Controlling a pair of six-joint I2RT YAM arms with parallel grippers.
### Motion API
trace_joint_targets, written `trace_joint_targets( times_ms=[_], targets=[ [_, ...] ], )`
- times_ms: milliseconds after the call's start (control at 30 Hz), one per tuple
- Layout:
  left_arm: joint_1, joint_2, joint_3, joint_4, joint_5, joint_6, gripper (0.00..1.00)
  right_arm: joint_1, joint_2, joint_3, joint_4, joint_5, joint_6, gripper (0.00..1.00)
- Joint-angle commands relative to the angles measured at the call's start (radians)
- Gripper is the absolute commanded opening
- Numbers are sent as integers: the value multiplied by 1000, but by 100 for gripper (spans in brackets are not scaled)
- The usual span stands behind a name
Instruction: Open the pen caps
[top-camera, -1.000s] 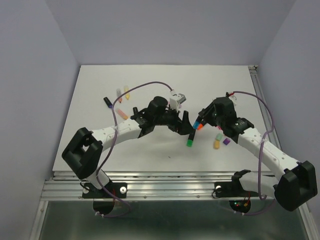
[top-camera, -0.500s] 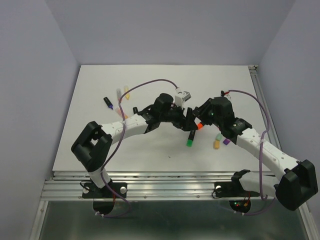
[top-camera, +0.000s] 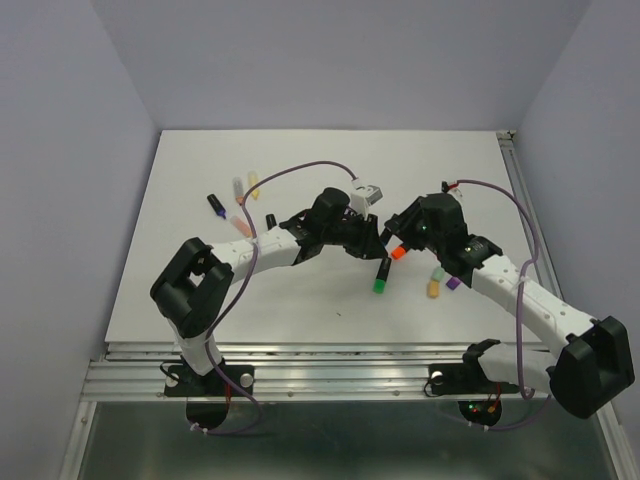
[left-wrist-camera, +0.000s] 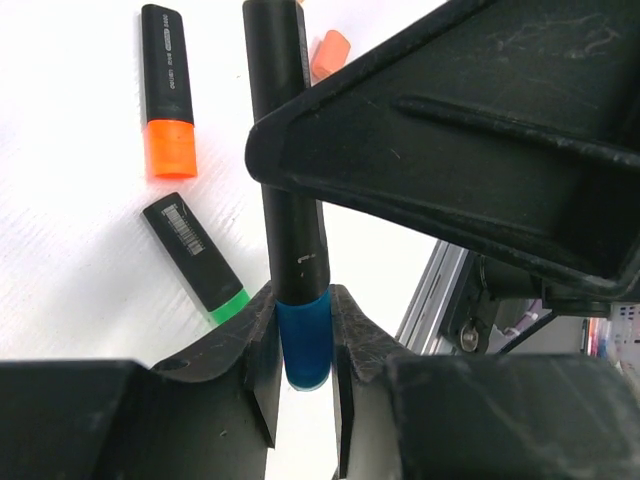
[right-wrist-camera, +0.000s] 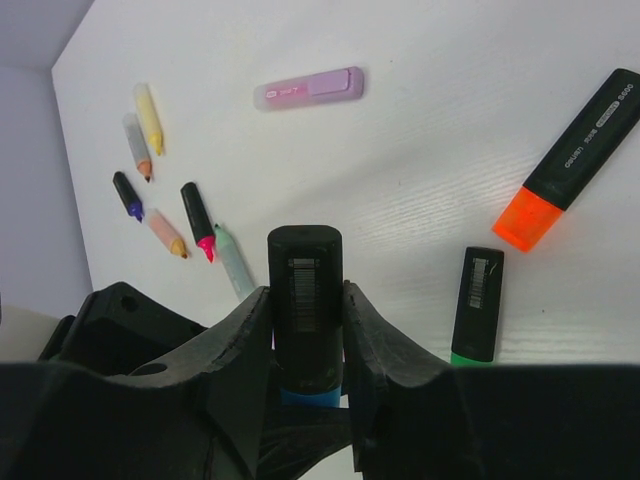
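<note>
Blue chunky plastic pen cap (left-wrist-camera: 303, 335) is clenched in my left tool (left-wrist-camera: 303, 348), above the white counter (top-camera: 300, 160). My right tool (right-wrist-camera: 305, 320) grips the same pen's black plastic barrel (right-wrist-camera: 305, 270). Its long axis runs straight between both tools, so I judge the pull should follow it.
</note>
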Motion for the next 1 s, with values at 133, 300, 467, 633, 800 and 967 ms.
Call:
trace_joint_targets(
  times_ms=[133,300,467,633,800,967],
  targets=[
    [-19,-58,0,131,27,-88,0,10,25,-19,127,-80,-14,42],
    [-19,-86,-12,138,30,-113,0,14,37,-21,158,-63,-23,28],
    [-20,-119,-53,111,9,-160,0,19,24,-4,178,72,-87,1],
    [-32,-211,-251,132,9,-208,0,10,109,57,213,427,-184,1],
    [-45,-340,-453,155,-13,-252,0,-47,256,268,215,583,-277,1],
    [-46,-440,-547,160,-22,-277,0,-101,336,410,241,558,-329,1]
  ],
)
